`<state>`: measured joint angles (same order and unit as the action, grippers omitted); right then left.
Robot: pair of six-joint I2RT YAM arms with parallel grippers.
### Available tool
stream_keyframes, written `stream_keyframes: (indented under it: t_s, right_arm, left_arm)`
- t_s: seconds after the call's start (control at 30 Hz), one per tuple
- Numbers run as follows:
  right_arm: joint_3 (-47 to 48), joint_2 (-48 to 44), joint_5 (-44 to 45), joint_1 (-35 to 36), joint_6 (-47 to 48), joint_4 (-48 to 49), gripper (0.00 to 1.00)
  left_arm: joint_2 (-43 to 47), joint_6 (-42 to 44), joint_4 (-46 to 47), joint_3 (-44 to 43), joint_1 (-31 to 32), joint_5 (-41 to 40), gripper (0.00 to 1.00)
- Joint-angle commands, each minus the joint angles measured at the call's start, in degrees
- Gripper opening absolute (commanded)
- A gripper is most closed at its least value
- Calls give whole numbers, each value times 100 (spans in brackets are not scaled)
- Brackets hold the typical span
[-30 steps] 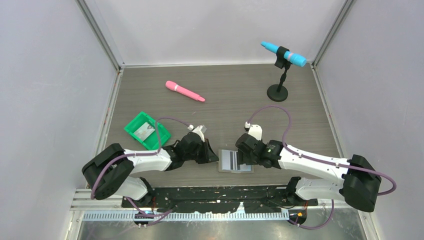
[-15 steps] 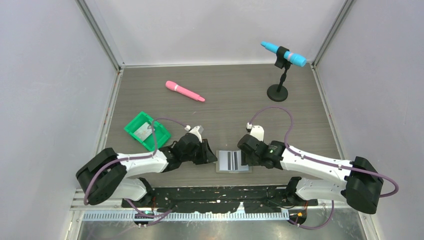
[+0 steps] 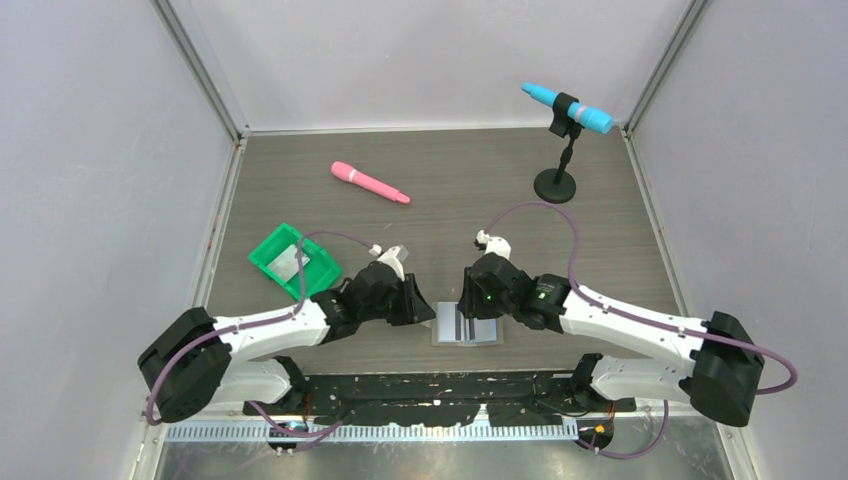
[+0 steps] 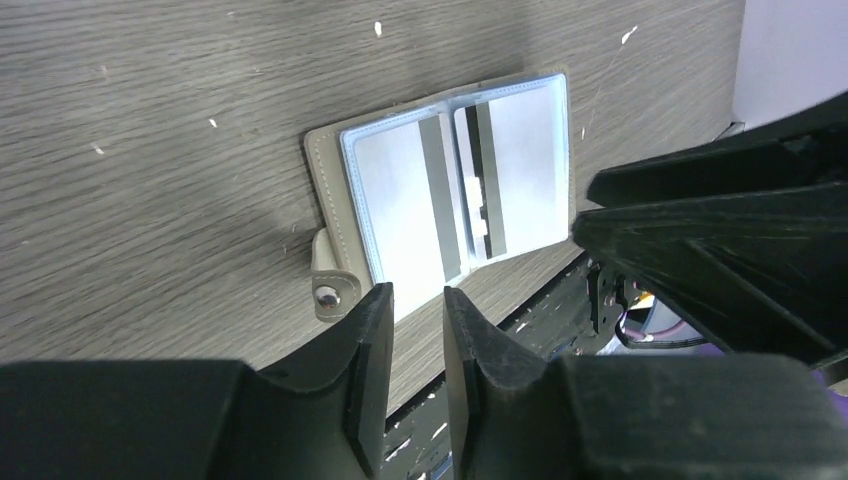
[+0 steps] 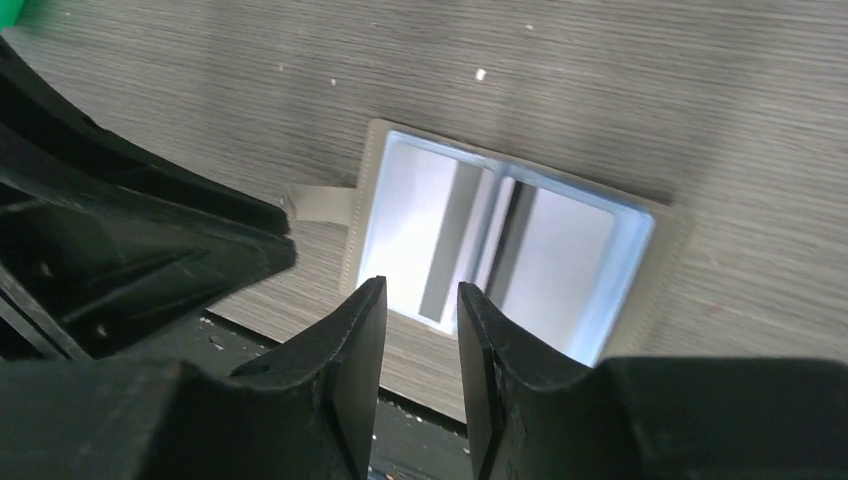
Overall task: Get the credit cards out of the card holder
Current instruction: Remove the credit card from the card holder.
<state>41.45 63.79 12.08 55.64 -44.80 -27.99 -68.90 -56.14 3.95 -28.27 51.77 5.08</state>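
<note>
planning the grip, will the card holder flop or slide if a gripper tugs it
Probably floppy: the card holder is a thin hinged cover with plastic pockets. Likely light; lying open and flat on the table, it may slide.

Plain grey panels and aluminium posts are enclosing a wood-grain bench, so this is probably serving as a robotics lab cell.

Wood-grain table: open card holder, green tray, pink microphone, black stand.
</note>
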Motion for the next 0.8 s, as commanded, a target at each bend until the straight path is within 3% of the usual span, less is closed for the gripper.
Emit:
stream_keyframes:
  t_s: [0.0, 0.33, 0.77]
  right_arm:
    - [-178, 369, -706, -211, 164, 1073, 38]
    - [-1275, 452, -1519, -756, 363, 2605, 32]
    - [-2002, 527, -2143, -1128, 260, 3487, 29]
  left_arm:
    - [-264, 165, 633, -126, 74, 396, 26]
    - [-1140, 427, 906, -185, 79, 568, 16]
    - [-1627, 491, 925, -144, 79, 478, 11]
